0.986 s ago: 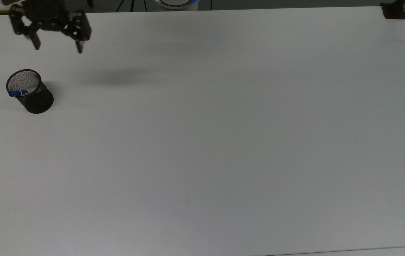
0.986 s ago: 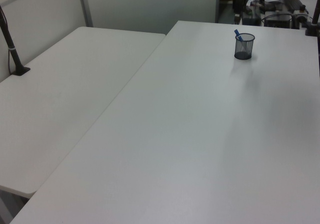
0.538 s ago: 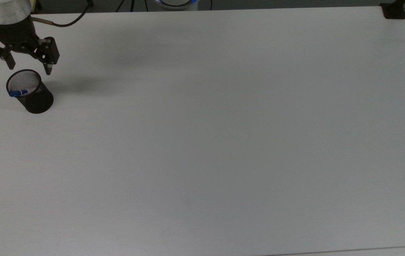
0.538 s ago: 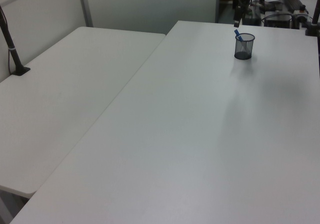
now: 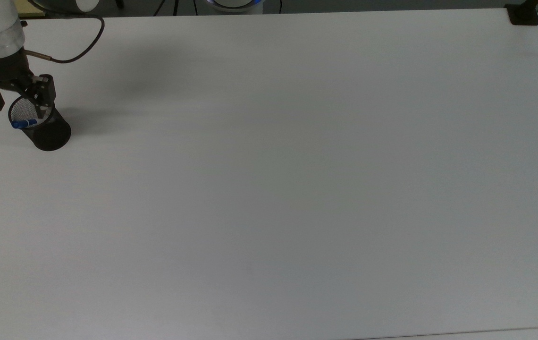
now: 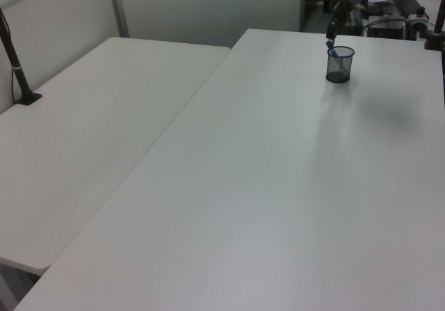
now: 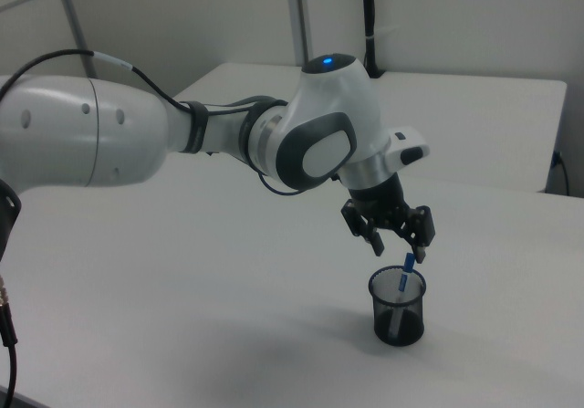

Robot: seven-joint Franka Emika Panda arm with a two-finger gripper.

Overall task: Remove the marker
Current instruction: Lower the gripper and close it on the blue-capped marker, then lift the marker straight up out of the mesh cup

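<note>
a black cup (image 6: 339, 65) stands far back on the white table (image 6: 264, 186). a blue marker (image 6: 332, 49) pokes out, with the gripper (image 6: 333, 30) just above it.

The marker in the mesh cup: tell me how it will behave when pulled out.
The marker looks slim and rigid, so it should lift without bending. It leans on the rim of the mesh cup, so a slanted pull might tip that light-looking cup. Its smooth barrel could slip in the gripper.

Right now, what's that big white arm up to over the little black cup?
The arm's gripper hangs open just above the black mesh cup on the white table. A marker stands tilted in the cup, its blue end poking over the rim. Nothing is gripped yet; it looks set to reach down and pull the marker out.
</note>
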